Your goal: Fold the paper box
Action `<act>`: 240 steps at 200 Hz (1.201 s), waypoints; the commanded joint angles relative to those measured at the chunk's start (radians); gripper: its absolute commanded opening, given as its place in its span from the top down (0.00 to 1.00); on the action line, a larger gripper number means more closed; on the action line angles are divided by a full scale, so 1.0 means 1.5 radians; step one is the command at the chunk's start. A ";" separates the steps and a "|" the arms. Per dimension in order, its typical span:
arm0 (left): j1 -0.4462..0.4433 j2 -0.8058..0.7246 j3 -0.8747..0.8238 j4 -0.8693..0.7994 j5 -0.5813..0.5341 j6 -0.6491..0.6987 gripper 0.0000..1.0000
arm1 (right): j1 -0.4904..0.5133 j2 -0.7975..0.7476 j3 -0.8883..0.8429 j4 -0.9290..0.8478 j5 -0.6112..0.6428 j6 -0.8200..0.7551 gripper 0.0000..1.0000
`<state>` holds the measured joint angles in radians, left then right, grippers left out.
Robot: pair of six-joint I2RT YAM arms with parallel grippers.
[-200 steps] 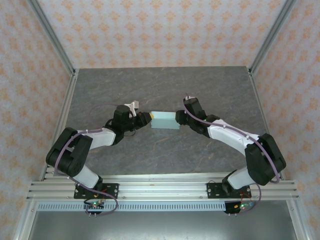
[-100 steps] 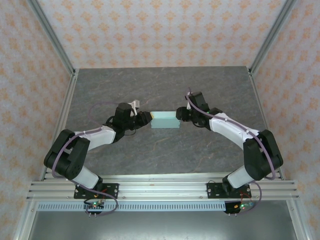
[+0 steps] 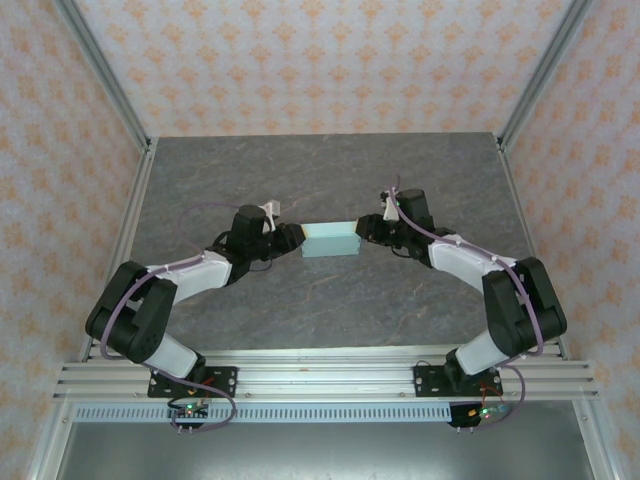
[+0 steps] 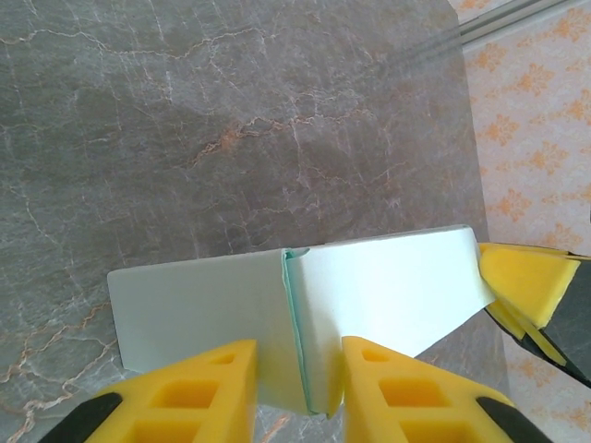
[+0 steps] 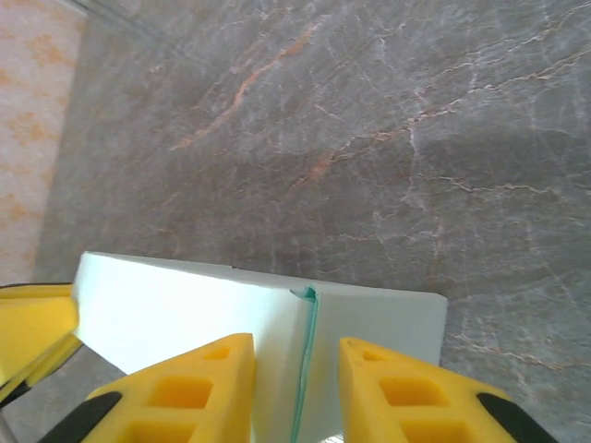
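One grey veined table (image 3: 300,180) carries the set-up; its smooth face is probably the chief hazard, since a box pressed from both ends could skate sideways if one arm pushes harder than the other; thin card squeezed lengthwise could also buckle, or an end flap spring open. The left arm (image 3: 190,275) and right arm (image 3: 470,265) reach in from the near edge, elbows bent outward, forearms low and converging, wrists turned so that the fingers point at one another. The paper box (image 3: 331,240) lies between them at mid-table, a pale mint oblong, its long axis running left to right. The left gripper (image 3: 288,238) meets its left end, the right gripper (image 3: 368,228) its right end; in each wrist view the yellow fingers (image 4: 212,378) stand a little apart and straddle a raised seam at the end of the box; whether they pinch the card or merely flank it cannot be told.
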<state>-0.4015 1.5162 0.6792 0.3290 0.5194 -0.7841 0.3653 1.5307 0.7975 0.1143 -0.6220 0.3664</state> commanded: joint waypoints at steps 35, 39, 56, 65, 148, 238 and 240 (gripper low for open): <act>-0.003 0.061 -0.048 -0.108 -0.019 0.013 0.73 | -0.005 0.107 -0.090 -0.067 0.024 0.021 0.83; -0.004 0.061 -0.048 -0.108 -0.019 0.013 0.73 | -0.005 0.110 -0.092 -0.065 0.027 0.023 0.84; -0.004 0.059 -0.049 -0.108 -0.023 0.014 0.74 | -0.004 0.117 -0.103 -0.053 0.040 0.033 0.86; -0.004 0.056 -0.049 -0.111 -0.024 0.015 0.74 | -0.004 0.119 -0.110 -0.047 0.047 0.038 0.88; -0.002 0.022 0.032 -0.166 -0.041 0.035 0.58 | -0.001 0.080 -0.072 -0.075 0.078 0.036 0.88; 0.006 -0.004 0.067 -0.196 -0.038 0.046 0.42 | 0.025 0.068 -0.029 -0.109 0.105 0.029 0.87; 0.006 -0.005 0.067 -0.196 -0.038 0.046 0.42 | 0.026 0.068 -0.028 -0.110 0.105 0.029 0.87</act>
<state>-0.3985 1.5284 0.7895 0.1154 0.4812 -0.7334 0.3832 1.5726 0.8028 0.2207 -0.5392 0.4412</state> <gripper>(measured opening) 0.577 0.127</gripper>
